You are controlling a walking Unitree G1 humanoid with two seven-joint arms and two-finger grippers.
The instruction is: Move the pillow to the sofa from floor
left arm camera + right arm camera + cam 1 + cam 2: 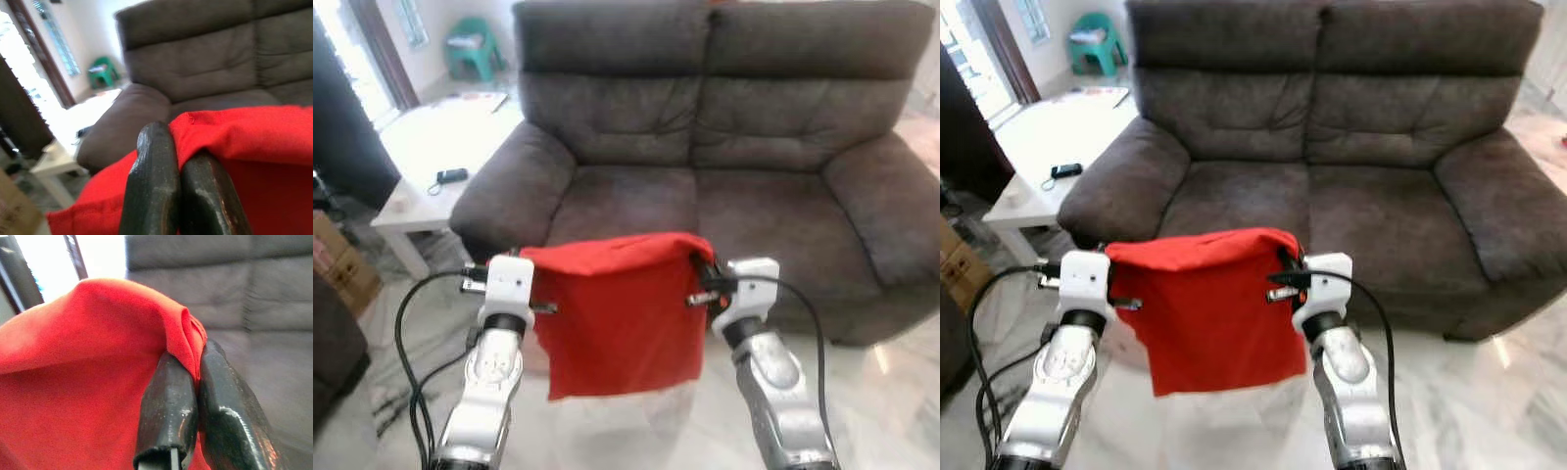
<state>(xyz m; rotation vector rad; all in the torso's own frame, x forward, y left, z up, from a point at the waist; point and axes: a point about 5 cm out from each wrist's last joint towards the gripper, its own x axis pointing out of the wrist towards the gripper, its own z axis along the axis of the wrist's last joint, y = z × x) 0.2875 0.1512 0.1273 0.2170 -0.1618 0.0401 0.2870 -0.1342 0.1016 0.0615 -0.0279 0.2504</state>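
The red pillow (pixel 619 313) hangs in the air between my two arms, just in front of the dark grey sofa (pixel 724 186). My left gripper (pixel 530 262) is shut on the pillow's upper left corner; its black fingers (pixel 156 186) pinch the red cloth. My right gripper (pixel 703 266) is shut on the upper right corner, the fingers (pixel 171 406) clamped over a fold of cloth. The pillow's lower edge dangles above the pale marble floor (pixel 626 431). The sofa seat (pixel 1332 211) lies beyond the pillow, bare.
A white low table (pixel 440 147) with a small dark device (pixel 451 176) stands left of the sofa. A cardboard box (pixel 337 259) sits at the far left. A green plastic chair (pixel 475 47) stands at the back left. Black cables (pixel 411 392) loop by my left arm.
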